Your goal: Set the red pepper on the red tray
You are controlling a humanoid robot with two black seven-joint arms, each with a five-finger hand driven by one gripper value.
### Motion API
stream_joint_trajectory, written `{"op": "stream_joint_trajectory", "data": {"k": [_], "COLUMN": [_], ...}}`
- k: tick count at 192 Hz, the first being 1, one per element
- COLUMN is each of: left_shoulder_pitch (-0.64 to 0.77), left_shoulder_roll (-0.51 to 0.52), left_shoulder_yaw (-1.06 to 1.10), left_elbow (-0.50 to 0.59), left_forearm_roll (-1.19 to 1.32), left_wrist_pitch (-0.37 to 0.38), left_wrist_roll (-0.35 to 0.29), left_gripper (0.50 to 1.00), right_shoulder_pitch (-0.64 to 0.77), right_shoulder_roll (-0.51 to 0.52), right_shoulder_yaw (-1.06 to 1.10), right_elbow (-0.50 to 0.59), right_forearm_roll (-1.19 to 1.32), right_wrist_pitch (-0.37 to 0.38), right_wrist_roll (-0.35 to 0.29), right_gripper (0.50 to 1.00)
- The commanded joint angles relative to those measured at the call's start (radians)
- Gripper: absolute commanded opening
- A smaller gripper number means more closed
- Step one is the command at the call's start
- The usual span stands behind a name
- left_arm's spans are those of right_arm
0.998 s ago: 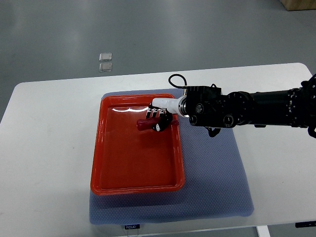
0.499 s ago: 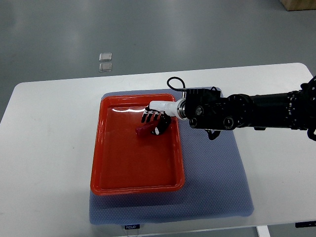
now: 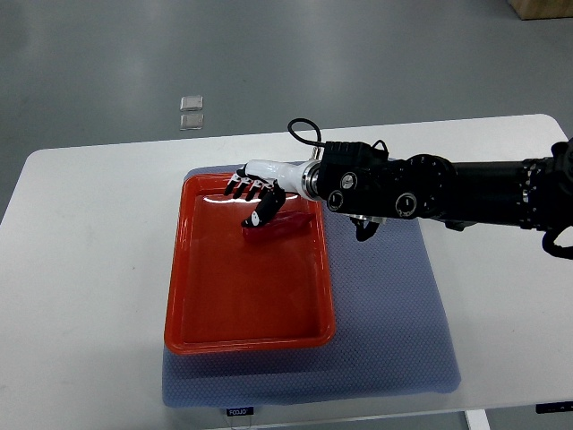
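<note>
The red pepper (image 3: 279, 227) lies inside the red tray (image 3: 176, 285), near its far right corner. My right hand (image 3: 254, 198) reaches in from the right over the tray's far edge. Its fingers are spread and hold nothing, with the fingertips (image 3: 242, 186) pointing down and to the left. The thumb hangs just above the pepper's left end. The black forearm (image 3: 421, 190) stretches back to the right edge. The left arm does not show.
The tray sits on a blue-grey mat (image 3: 385, 313) on a white table (image 3: 81, 269). A black cable (image 3: 303, 134) loops up from the wrist. Two small clear squares (image 3: 191, 112) lie on the grey floor beyond the table.
The right hand has opened and let go of the pepper, which now rests in the tray. The hand has moved left and towards the far rim, with its fingers spread.
</note>
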Motion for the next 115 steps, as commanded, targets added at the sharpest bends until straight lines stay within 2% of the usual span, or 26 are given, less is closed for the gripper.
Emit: {"op": "stream_joint_trajectory", "data": {"k": [1, 25, 63, 82, 93, 106, 115], "left_shoulder_pitch": [0.000, 0.000, 0.000, 0.002, 0.002, 0.002, 0.002], "left_shoulder_roll": [0.000, 0.000, 0.000, 0.000, 0.000, 0.000, 0.000], "left_shoulder_yaw": [0.000, 0.002, 0.002, 0.000, 0.000, 0.002, 0.002], "left_elbow": [0.000, 0.000, 0.000, 0.000, 0.000, 0.000, 0.000], "left_forearm_roll": [0.000, 0.000, 0.000, 0.000, 0.000, 0.000, 0.000], "left_wrist_pitch": [-0.001, 0.001, 0.001, 0.001, 0.001, 0.001, 0.001], "left_wrist_roll": [0.000, 0.000, 0.000, 0.000, 0.000, 0.000, 0.000], "left_gripper": [1.000, 1.000, 1.000, 1.000, 1.000, 1.000, 1.000], "right_shoulder_pitch": [-0.007, -0.031, -0.155, -0.278, -0.358, -0.456, -0.540], "right_shoulder_roll": [0.000, 0.000, -0.126, -0.169, -0.169, -0.156, -0.152], "right_shoulder_yaw": [0.074, 0.212, 0.486, 0.672, 0.793, 0.922, 1.020], "right_elbow": [-0.001, -0.001, 0.001, -0.001, -0.001, -0.004, -0.004], "right_forearm_roll": [0.006, 0.012, 0.069, 0.104, 0.122, 0.158, 0.191], "right_wrist_pitch": [-0.002, -0.003, 0.002, 0.006, 0.006, 0.012, 0.026], "right_wrist_roll": [0.003, 0.018, 0.075, 0.118, 0.143, 0.164, 0.175], "right_gripper": [0.791, 0.793, 0.825, 0.832, 0.856, 0.862, 0.899]}}
